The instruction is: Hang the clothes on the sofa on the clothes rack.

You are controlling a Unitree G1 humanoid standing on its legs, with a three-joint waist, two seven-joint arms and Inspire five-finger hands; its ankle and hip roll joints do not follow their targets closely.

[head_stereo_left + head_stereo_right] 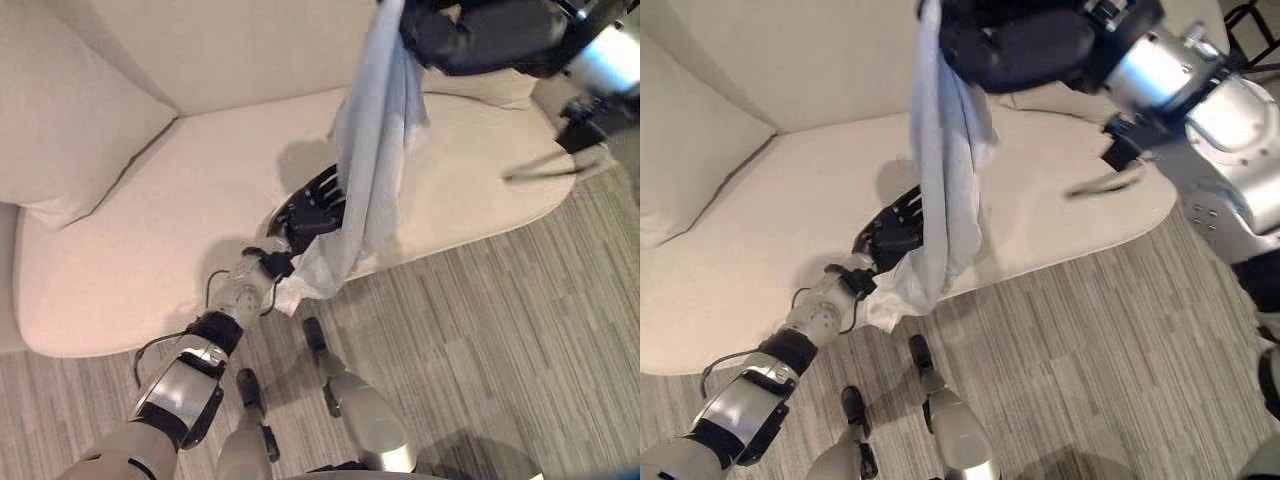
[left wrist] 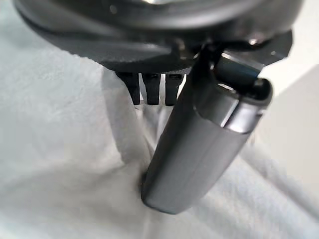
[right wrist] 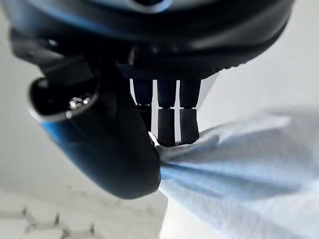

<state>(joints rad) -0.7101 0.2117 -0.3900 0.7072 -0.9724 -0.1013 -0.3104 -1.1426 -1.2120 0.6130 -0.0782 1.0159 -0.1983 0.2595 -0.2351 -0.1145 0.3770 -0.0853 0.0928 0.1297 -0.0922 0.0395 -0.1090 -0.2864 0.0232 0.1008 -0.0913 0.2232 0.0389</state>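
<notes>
A pale blue garment (image 1: 372,150) hung in the air in front of a cream sofa (image 1: 150,230). It was pulled into a long, thin bundle. Its long side ran almost straight up and down, leaning a little. The top end pointed up toward the back of the sofa, and the bottom end pointed down toward the floor.

The right hand (image 1: 1015,45) was up high, above the seat. Its fingers (image 3: 169,122) and thumb were closed tight on the top of the cloth, and the cloth spread out from the pinch in folds. The whole garment dangled from that hand.

The left hand (image 1: 312,208) was lower, near the front edge of the seat. It was right against the lower part of the garment. In the left wrist view the thumb (image 2: 199,154) pressed into the white-looking cloth and the fingers were on the other side of a fold, but this hand was still open and not yet pinching the cloth. The bottom end (image 1: 890,295) bunched up just under the left hand and hung past the seat edge, over the striped grey floor (image 1: 500,340).

A big soft cushion (image 1: 70,110) sat at the left end of the sofa. A thin, dark cable hung over the seat at the right end, well apart from the garment.
</notes>
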